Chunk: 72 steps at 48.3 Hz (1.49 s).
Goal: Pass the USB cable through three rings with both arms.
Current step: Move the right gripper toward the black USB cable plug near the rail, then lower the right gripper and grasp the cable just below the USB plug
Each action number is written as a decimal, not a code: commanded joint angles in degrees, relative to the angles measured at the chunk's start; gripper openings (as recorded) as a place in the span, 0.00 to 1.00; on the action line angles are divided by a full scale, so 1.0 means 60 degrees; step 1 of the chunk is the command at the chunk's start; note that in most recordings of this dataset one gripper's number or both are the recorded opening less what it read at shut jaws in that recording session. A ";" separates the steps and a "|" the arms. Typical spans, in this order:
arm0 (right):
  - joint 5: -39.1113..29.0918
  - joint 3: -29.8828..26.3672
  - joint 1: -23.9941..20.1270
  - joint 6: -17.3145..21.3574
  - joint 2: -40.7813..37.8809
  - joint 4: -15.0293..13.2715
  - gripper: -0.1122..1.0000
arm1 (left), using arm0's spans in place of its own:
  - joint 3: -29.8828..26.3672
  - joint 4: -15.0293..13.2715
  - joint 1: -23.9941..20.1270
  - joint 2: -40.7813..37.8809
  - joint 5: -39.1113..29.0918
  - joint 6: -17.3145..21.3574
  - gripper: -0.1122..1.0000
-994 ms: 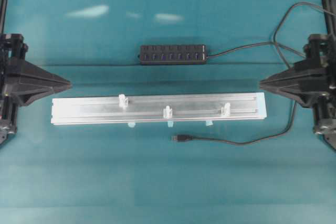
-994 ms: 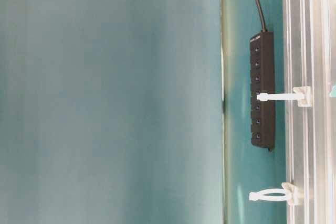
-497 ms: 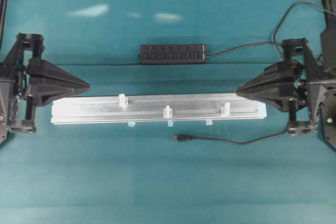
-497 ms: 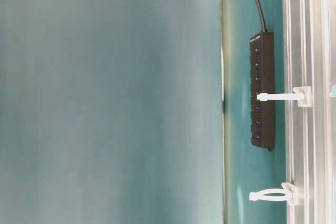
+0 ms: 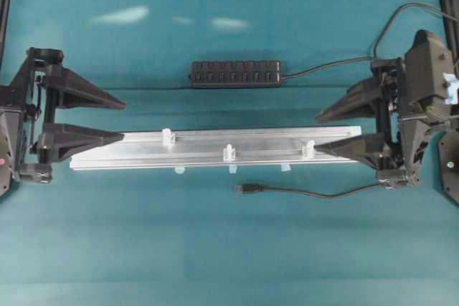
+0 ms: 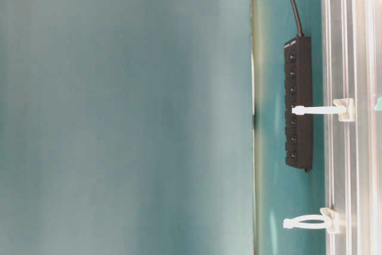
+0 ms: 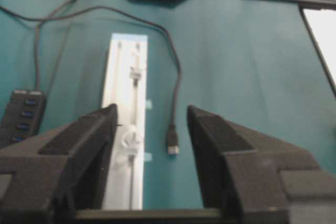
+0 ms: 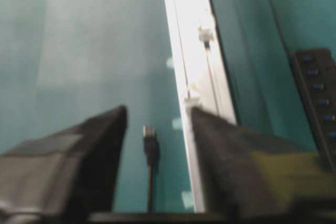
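Black multi-port hub (image 5: 236, 74) (teal table (image 5: 215, 249))

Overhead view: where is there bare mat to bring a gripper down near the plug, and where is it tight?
Free: the wide mat strip below the USB cable, and the band between the hub and the rail. Tight: the narrow gap between the USB plug and the rail, and both rail ends, where the left gripper and right gripper hang open.

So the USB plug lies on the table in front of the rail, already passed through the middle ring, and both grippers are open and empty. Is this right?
Not quite. The USB cable has passed through no ring: its plug lies on the table beside the rail, apart from the middle ring, as the overhead view shows. The rest holds: the left gripper and right gripper are open and empty.
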<state>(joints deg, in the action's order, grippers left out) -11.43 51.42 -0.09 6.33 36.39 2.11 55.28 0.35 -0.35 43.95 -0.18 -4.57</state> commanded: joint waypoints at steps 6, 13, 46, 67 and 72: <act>-0.0747 -0.0703 -0.0059 0.0044 -0.0483 0.0029 0.08 | -0.0249 0.0029 0.0000 0.0044 0.0029 0.0044 0.53; -0.1787 -0.1201 -0.0117 0.0015 -0.1143 0.0029 0.03 | -0.0249 0.0029 0.0000 0.0015 -0.0073 0.0088 0.52; -0.5215 -0.3970 -0.0469 -0.0264 -0.4585 -0.0220 0.43 | -0.0264 0.0029 -0.0029 0.0000 -0.0352 0.0088 0.52; -0.4863 -0.4102 -0.0703 -0.0308 -0.5874 -0.0366 0.60 | -0.0249 0.0029 -0.0029 0.0000 -0.0366 0.0117 0.52; -0.4600 -0.4072 -0.0703 -0.0308 -0.6255 -0.0366 0.60 | -0.0234 0.0029 -0.0029 0.0000 -0.0352 0.0117 0.52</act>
<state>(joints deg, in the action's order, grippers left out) -40.25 27.77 -4.13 4.83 -0.26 0.00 55.28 0.44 -0.44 43.86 -2.64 -3.96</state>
